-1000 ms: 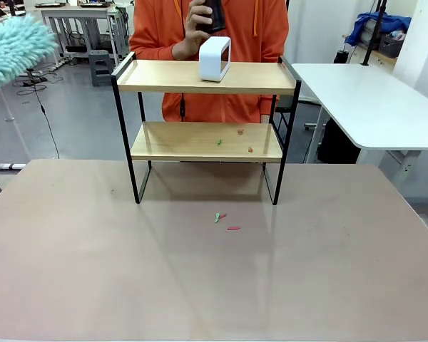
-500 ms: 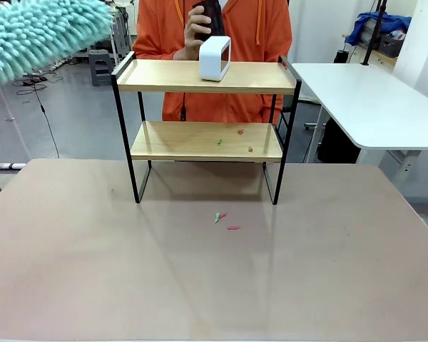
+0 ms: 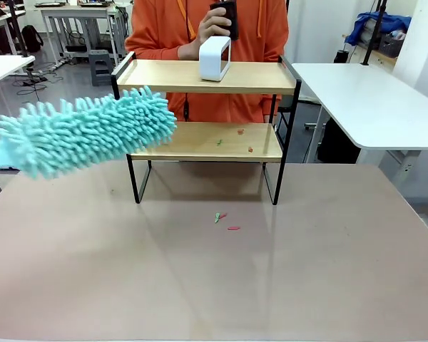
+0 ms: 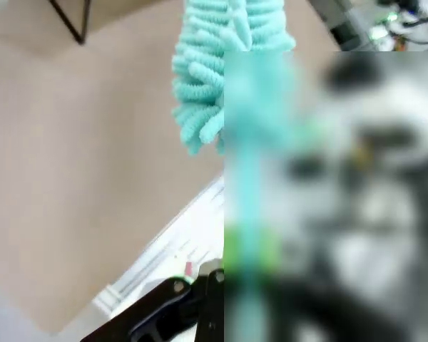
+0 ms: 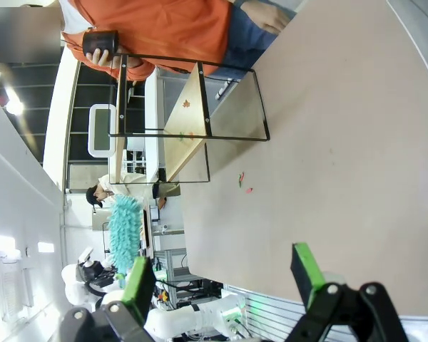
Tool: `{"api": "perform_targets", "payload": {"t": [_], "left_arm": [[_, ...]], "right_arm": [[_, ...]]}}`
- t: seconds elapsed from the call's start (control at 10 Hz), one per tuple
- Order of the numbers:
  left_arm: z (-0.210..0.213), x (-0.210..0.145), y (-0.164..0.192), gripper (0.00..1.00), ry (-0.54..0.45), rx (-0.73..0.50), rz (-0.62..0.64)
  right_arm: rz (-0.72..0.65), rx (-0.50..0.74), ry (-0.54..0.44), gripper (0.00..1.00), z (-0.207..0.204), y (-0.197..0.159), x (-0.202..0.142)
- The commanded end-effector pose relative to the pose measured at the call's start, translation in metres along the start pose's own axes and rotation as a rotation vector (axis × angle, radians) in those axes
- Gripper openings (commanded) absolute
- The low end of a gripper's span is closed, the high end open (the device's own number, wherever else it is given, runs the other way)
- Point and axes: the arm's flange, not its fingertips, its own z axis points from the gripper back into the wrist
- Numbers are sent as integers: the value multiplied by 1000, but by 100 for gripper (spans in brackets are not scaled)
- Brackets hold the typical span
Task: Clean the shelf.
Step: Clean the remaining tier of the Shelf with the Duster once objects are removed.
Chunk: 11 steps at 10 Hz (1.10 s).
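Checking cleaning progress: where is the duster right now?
In the front view, the duster is on the robot's left, above the table, its tip at the left posts of the shelf, just above the lower board.

Items counted: one shelf [image 3: 164, 78], of two boards. One white box [image 3: 214, 58] on its top board. One teal duster [image 3: 85, 139]. Three coloured scraps [image 3: 218, 142] on the lower board. Two table scraps [image 3: 233, 228] on the one brown table [image 3: 200, 292]. One person [image 3: 157, 35], holding one dark object [image 3: 229, 14]
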Motion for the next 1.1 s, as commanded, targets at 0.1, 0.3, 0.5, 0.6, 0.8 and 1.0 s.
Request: {"api": "perform_targets", "payload": {"t": [0.1,0.3,0.5,0.6,0.8,1.0], "left_arm": [[-69,27,-14,12,-30,119,21],[-51,18,-5,12,-2,112,-3],[-51,18,-5,12,-2,112,-3],[-51,18,-5,12,-2,112,-3],[-55,22,-3,12,-5,116,8],[-75,45,-11,12,-60,94,87]], "right_arm": [[25,21,-10,100,0,2,3],[25,21,-10,100,0,2,3],[25,21,-10,100,0,2,3],[25,21,-10,100,0,2,3],[25,21,-10,100,0,2,3],[25,21,-10,100,0,2,3]]}}
